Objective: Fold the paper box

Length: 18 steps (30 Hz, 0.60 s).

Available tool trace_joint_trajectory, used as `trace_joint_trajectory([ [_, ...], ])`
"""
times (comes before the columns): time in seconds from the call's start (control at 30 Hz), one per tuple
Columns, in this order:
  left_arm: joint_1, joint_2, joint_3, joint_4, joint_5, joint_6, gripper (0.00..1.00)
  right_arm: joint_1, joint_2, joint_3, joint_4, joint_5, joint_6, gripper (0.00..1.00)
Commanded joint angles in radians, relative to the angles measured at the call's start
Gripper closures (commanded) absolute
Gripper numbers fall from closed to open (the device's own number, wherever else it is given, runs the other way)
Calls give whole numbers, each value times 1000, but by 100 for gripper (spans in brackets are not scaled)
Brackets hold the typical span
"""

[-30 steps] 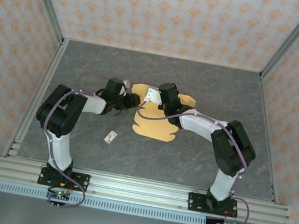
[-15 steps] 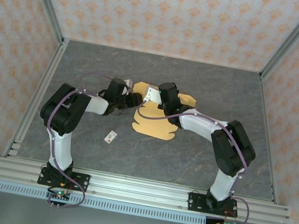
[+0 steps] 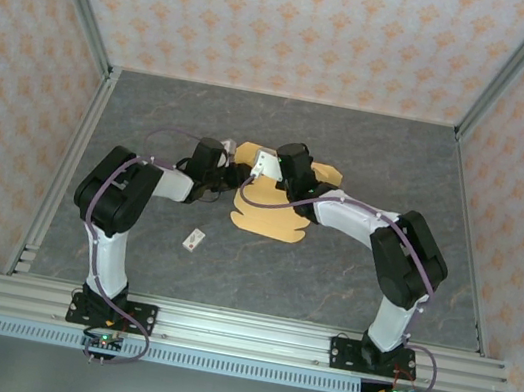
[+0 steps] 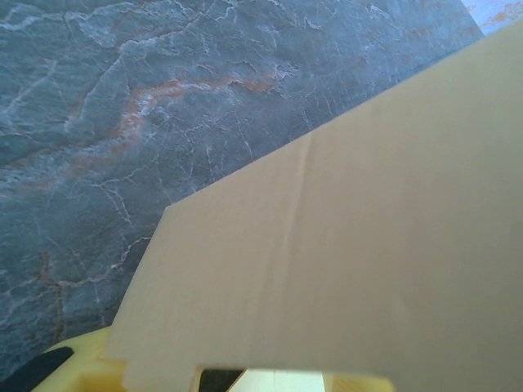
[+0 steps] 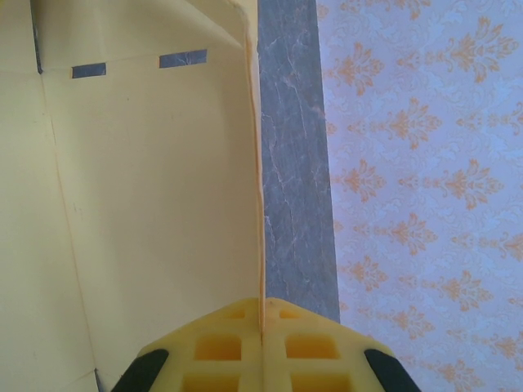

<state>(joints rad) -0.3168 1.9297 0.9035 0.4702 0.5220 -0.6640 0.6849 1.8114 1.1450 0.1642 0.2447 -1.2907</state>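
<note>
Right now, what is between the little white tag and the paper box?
Just bare grey table lies between the white tag and the paper box; the top view shows it.

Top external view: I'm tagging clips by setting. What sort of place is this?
Probably a lab robot cell, not a home: wallpapered panels enclose a grey marbled table, and aluminium rails carry two bolted arms, which work a paper box.

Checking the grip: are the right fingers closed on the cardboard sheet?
Yes, the right fingers meet, an edge of the cardboard sheet pinched between them.
</note>
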Motion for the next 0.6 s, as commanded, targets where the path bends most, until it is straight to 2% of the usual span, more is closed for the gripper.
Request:
trace_joint_trajectory([
  [0.0,-8,-66,-19,16,-28,16,62,8,4,19,-22,16,28,100],
  [0.57,-37,-66,-5,48,-22,80,69,9,8,45,-80,2,56,100],
])
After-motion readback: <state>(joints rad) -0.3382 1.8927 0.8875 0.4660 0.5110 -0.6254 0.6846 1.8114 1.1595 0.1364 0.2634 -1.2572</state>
